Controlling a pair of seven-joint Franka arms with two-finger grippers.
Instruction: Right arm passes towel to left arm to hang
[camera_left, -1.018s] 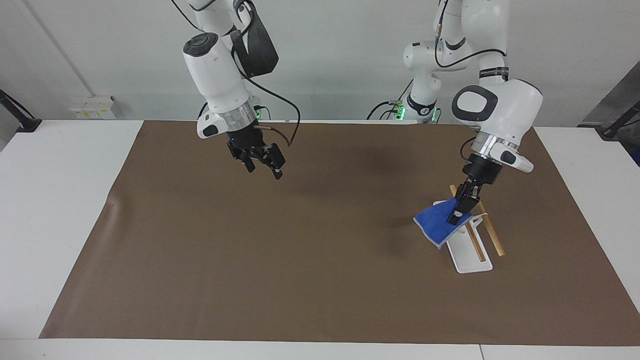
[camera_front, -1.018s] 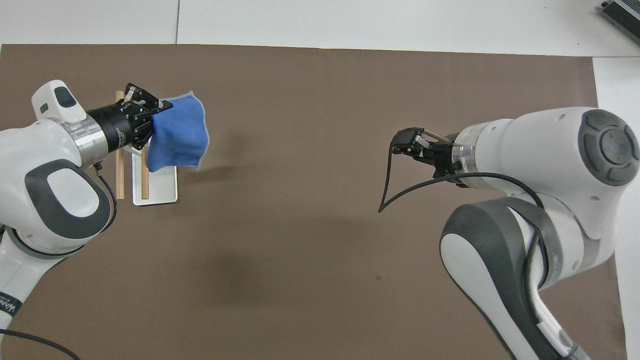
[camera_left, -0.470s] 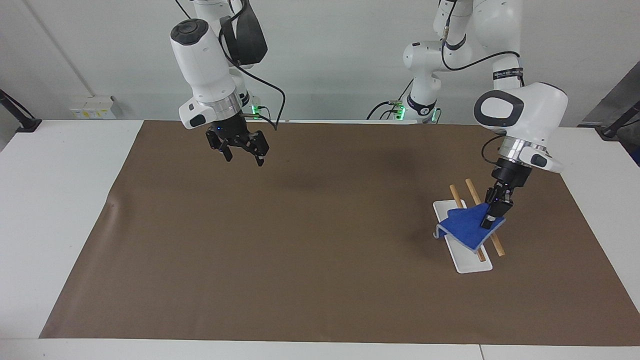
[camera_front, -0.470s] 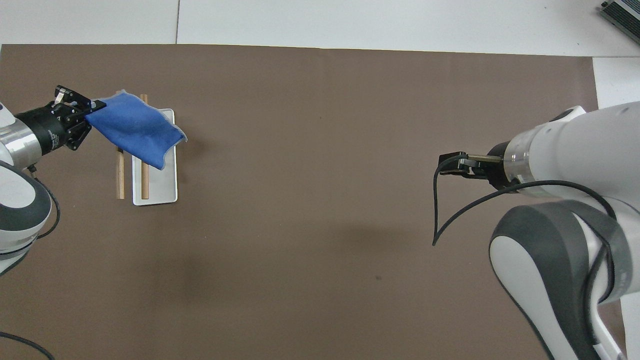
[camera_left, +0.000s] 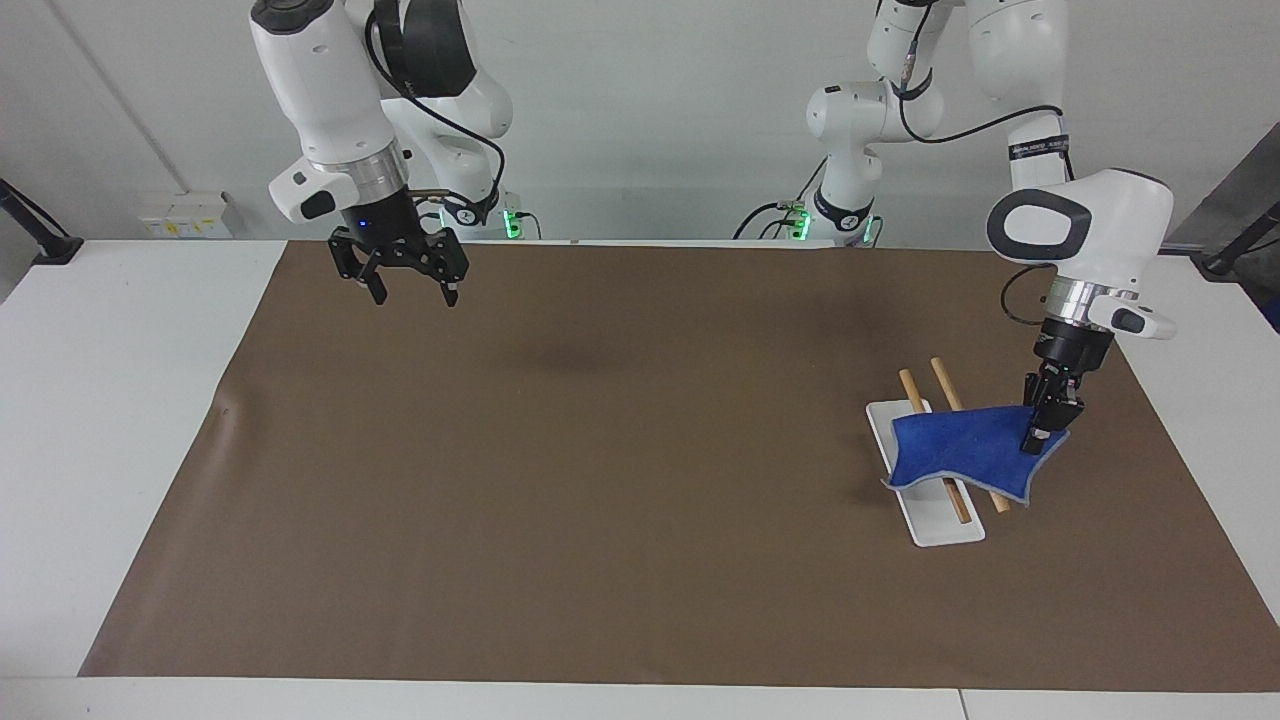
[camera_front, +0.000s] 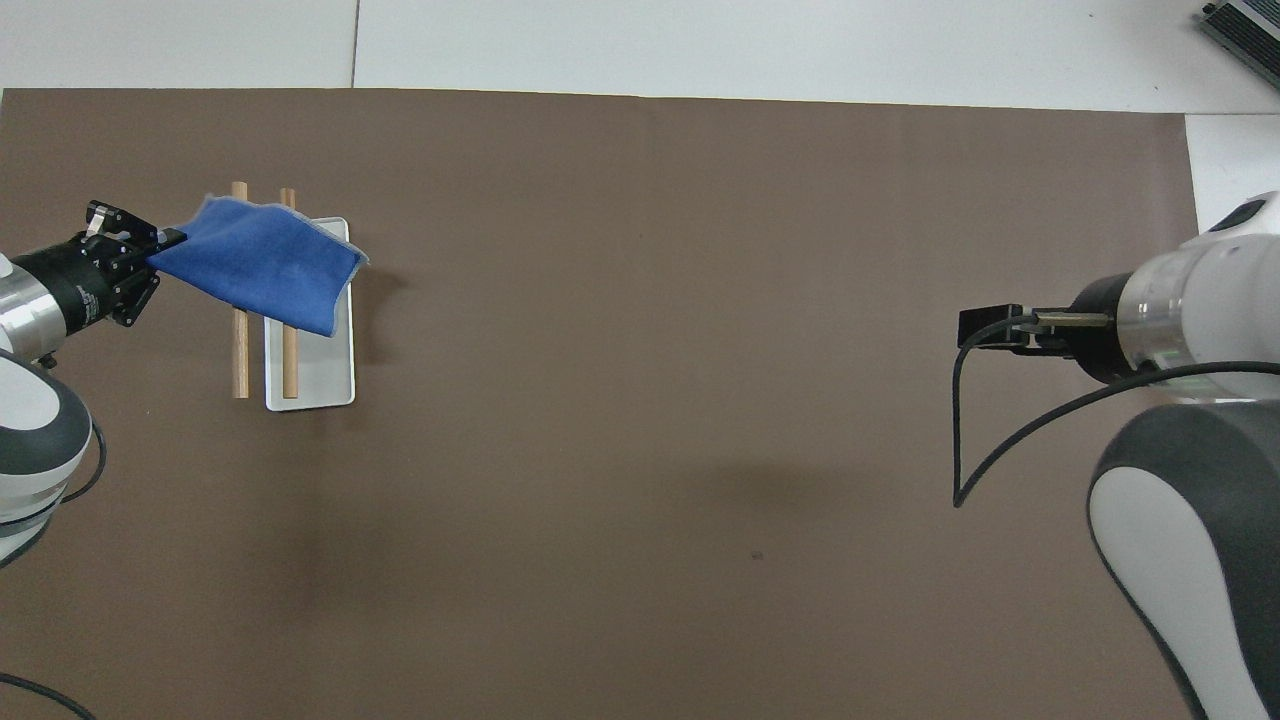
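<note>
The blue towel (camera_left: 960, 445) lies spread across the two wooden rods (camera_left: 912, 385) of a small rack with a white base (camera_left: 940, 525), at the left arm's end of the mat. My left gripper (camera_left: 1036, 438) is shut on the towel's corner, beside the rack, and holds that corner up. In the overhead view the towel (camera_front: 262, 265) covers the rods (camera_front: 240, 350) and part of the base (camera_front: 320, 375), with the left gripper (camera_front: 160, 242) at its edge. My right gripper (camera_left: 412, 292) is open and empty, raised over the mat near its own base; it also shows in the overhead view (camera_front: 985, 328).
The brown mat (camera_left: 600, 500) covers most of the white table (camera_left: 110, 400). A black cable (camera_front: 960, 440) loops from the right wrist. A wall socket box (camera_left: 185, 215) sits past the table's edge at the right arm's end.
The left gripper has drawn the towel across the rack toward the left arm's end, so it now spans both rods. The right gripper has pulled back and up toward its base.
</note>
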